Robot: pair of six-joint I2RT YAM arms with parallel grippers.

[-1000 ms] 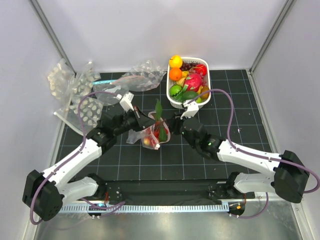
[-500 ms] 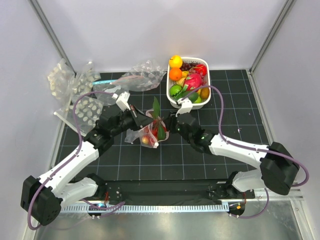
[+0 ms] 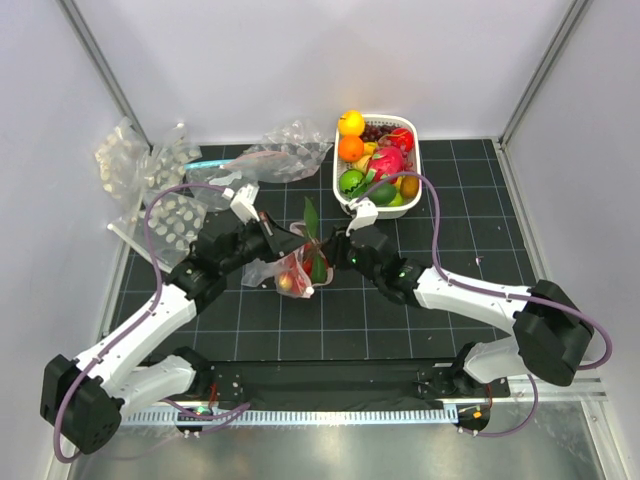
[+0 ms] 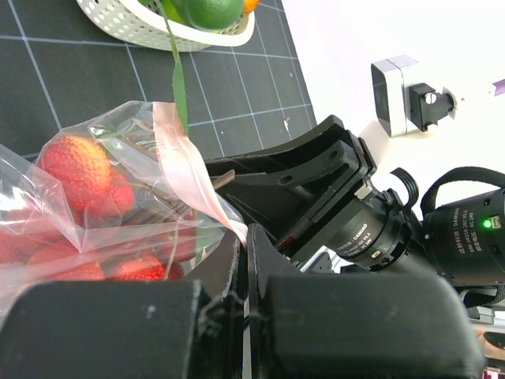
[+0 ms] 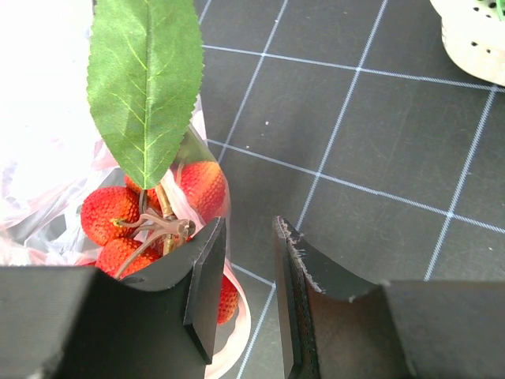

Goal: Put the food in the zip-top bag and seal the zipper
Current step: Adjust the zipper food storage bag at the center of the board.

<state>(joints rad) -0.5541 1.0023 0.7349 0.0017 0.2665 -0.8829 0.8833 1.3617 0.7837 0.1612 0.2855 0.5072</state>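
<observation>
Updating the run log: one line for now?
left gripper: shut on clear plastic zip-top bag | red toy lychees: inside | right gripper: open beside bag

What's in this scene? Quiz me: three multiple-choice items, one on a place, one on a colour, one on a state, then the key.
1. Where are the lychees?
A) in the basket
B) inside the zip-top bag
C) loose beside the bag

2. What colour is the zipper?
A) blue
B) yellow
C) pinkish

3. How is the right gripper?
A) open
B) shut tight, empty
C) shut on a lychee

Key:
1 B, the red lychees show through the clear plastic.
2 C, a pink strip edges the bag's mouth.
3 A, the black mat shows between its fingers.
</observation>
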